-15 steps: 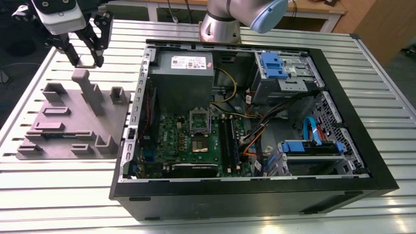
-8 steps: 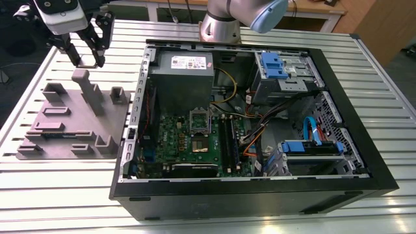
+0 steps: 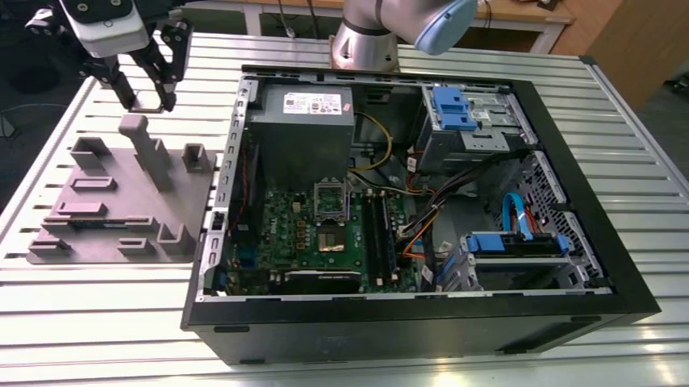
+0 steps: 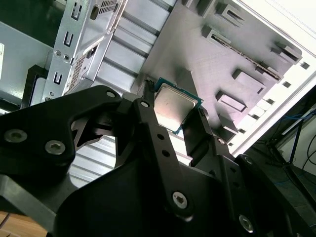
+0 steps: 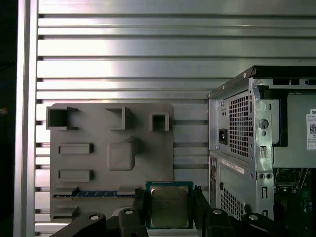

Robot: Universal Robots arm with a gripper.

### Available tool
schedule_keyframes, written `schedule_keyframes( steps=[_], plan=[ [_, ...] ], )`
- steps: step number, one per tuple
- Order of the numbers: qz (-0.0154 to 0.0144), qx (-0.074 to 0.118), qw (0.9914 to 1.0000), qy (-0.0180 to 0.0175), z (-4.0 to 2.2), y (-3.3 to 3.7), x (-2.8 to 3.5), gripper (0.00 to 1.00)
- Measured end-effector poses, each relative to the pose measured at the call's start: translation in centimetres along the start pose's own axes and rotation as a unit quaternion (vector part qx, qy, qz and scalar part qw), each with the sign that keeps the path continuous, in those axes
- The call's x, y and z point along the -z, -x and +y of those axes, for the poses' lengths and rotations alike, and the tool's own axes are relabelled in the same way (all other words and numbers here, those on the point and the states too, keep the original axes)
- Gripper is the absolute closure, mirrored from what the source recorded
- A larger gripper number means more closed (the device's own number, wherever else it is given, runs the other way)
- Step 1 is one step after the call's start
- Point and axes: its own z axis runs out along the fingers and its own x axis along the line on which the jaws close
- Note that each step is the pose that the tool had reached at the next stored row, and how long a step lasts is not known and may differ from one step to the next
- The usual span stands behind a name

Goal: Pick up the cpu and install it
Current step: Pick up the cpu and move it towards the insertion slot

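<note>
Starting at the wrist, the cpu [image 5: 169,206] was seen clamped by two opposite edges between the black fingers [image 5: 199,207] of the gripper [image 5: 169,211], its dull silver top turned toward the cameras in both wrist views. It was held in the air, clear of everything beneath. Below it a grey holder plate [image 5: 98,123] with raised blocks and pockets was laid on the slatted metal table [image 5: 123,49], and a long narrow memory stick [image 5: 94,194] was seated in one of the plate's slots. Just beside the plate, on the exterior view's right, an open computer case [image 3: 377,334] was laid on its side. Within it the motherboard [image 3: 312,242] was exposed, and its square socket [image 3: 331,201] was set well apart from the gripper.
</note>
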Motion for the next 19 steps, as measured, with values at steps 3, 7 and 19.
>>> schedule_keyframes(
  steps=[3, 7, 19],
  plan=[
    [0.0000, 0.000, 1.00000, 0.0000, 0.00, 0.13, 0.00, 0.53],
    [0.0000, 0.000, 1.00000, 0.0000, 0.01, 0.27, 0.00, 0.53],
    [0.0000, 0.000, 1.00000, -0.0002, 0.01, 0.74, -0.01, 0.53]
  ],
)
